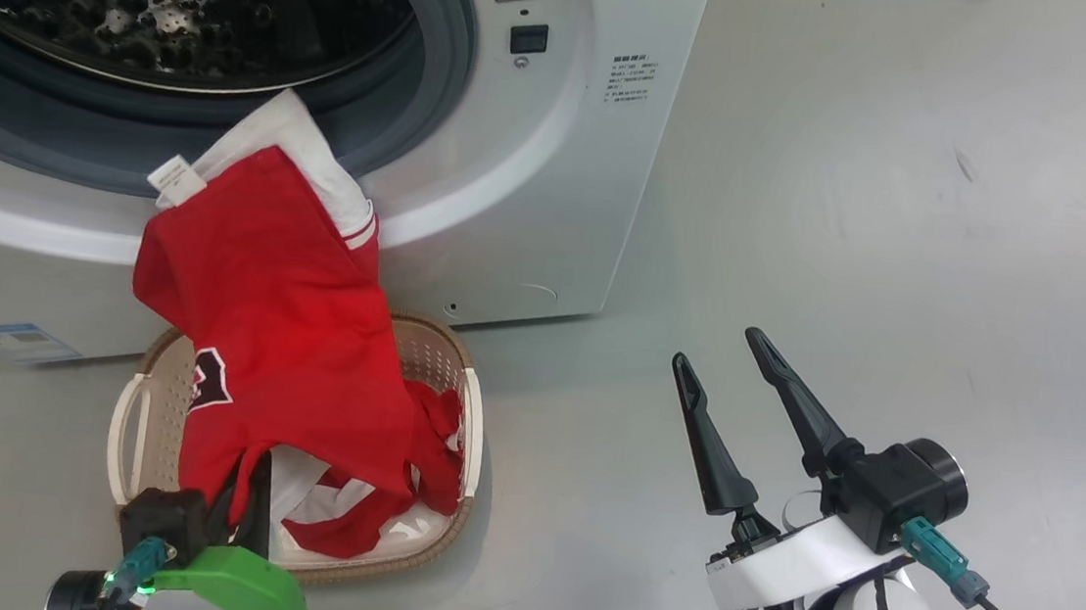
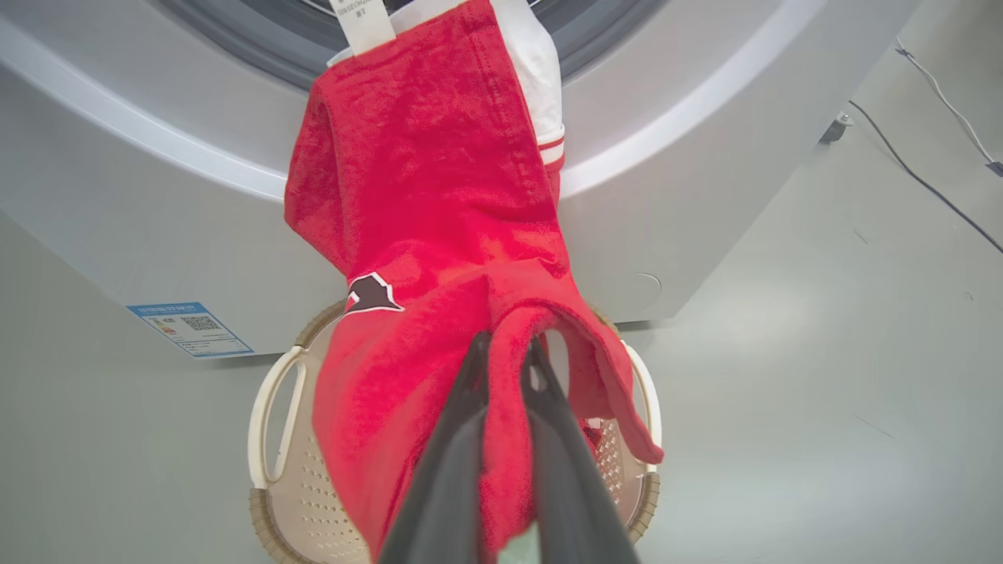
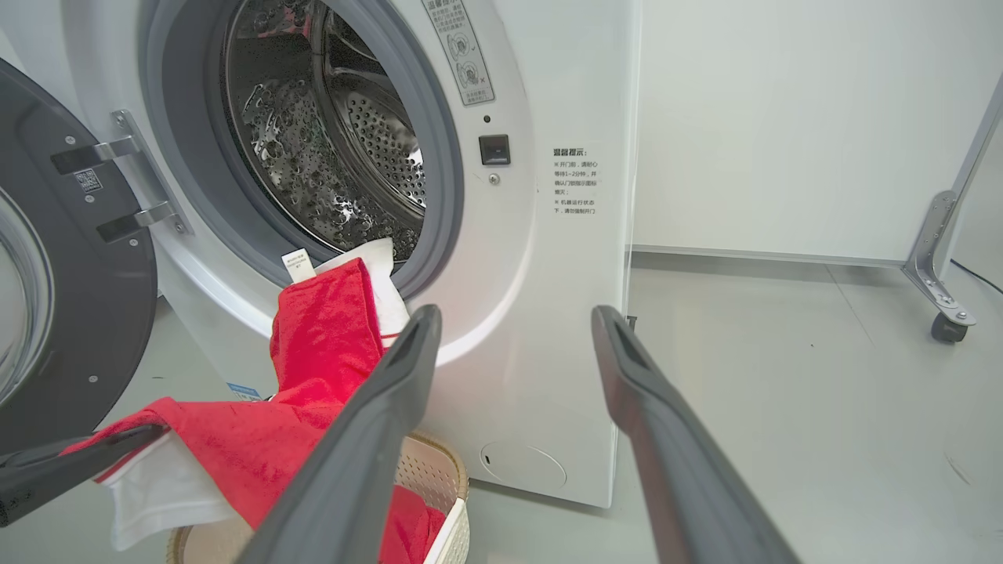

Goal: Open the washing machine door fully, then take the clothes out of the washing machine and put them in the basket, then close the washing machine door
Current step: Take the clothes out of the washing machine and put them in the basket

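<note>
Left gripper [image 2: 508, 343] is pinching a fold of the clothes [image 2: 423, 196], which are hanging from the washing machine [image 1: 533, 196] mouth down into the basket [image 1: 165, 380]. Right gripper [image 1: 718, 347] is hovering beside, fingers spread. Unloading is going on; next, probably, pulling the upper end free and releasing.

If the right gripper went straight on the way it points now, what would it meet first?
Likely the white front of the washing machine, near its right edge; depth is unclear.
</note>
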Robot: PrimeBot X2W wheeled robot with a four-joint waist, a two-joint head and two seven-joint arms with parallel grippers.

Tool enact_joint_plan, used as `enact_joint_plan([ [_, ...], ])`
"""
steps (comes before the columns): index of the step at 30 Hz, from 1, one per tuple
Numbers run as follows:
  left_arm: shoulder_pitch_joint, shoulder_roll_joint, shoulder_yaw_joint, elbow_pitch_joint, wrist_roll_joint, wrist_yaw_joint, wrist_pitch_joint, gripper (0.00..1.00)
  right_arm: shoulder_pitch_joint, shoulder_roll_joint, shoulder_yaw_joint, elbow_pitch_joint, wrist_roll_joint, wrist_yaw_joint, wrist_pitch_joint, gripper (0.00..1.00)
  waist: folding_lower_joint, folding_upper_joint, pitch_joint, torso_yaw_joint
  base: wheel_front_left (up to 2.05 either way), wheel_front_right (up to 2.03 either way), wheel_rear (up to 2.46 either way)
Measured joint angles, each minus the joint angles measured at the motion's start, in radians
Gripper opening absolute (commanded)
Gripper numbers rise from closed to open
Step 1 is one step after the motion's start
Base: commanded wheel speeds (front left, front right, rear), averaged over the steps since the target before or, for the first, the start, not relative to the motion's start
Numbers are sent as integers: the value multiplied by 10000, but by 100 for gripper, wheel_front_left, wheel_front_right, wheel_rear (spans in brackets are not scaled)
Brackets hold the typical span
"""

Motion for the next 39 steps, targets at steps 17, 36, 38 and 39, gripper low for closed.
enact_joint_plan([
  [17, -2418, 40, 324, 2397, -65, 88, 558, 0, -988, -2, 36, -546, 84, 29, 0, 100, 0, 0, 2053, -613, 0, 0, 0],
  [36, -4252, 255, 652, 4807, -100, 117, 1197, 27, -1807, 0, -44, -598, 303, 82, 0, 100, 0, 0, 3841, -1380, 0, 0, 0],
  [38, -4384, 249, 654, 4947, -100, 117, 1101, 61, -1825, 0, -50, -556, 303, 82, 0, 100, 0, 0, 3859, -1387, 0, 0, 0],
  [39, -4436, 245, 656, 4993, -100, 117, 1049, 100, -1841, 0, -54, -533, 303, 82, -2, 100, 0, 0, 3856, -1381, 0, 0, 0],
])
